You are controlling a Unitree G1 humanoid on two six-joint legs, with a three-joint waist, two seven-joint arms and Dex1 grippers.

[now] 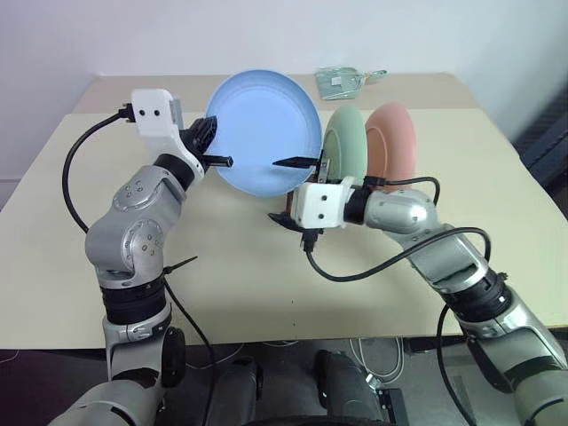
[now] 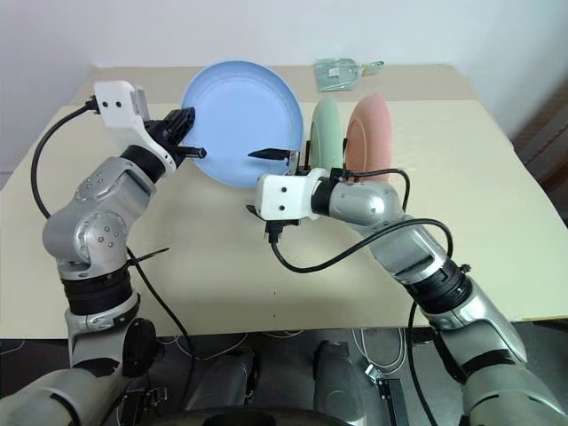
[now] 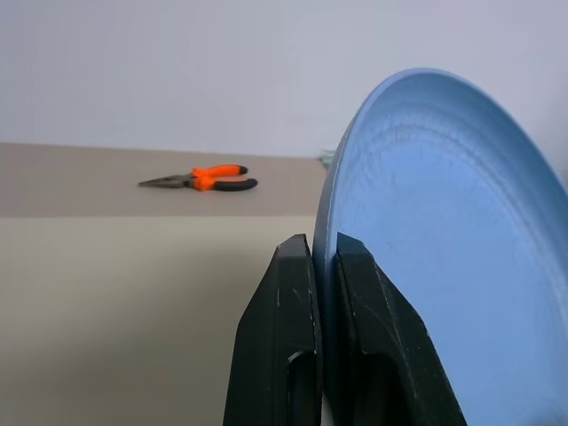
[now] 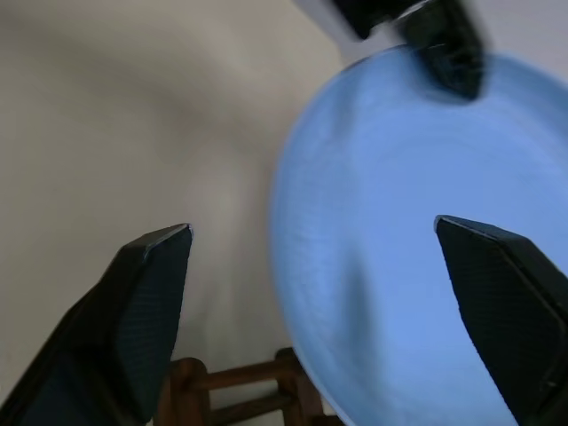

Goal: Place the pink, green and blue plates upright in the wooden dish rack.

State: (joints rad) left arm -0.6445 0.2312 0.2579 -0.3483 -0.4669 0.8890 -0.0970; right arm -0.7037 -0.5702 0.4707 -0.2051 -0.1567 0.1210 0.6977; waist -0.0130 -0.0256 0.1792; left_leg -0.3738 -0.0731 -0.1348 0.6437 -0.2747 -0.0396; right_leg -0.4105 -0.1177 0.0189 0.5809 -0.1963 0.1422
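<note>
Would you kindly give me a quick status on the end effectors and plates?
Left end effector shut on blue plate, held upright. Right end effector open, straddling its rim. Green plate and pink plate upright in rack. Nothing blocking.

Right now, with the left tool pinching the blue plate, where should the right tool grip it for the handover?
Grip the blue plate on its free rim opposite the left tool, coming edge-on from the rack side. It is held upright, its face broad, and the right tool already straddles that rim, open.
</note>
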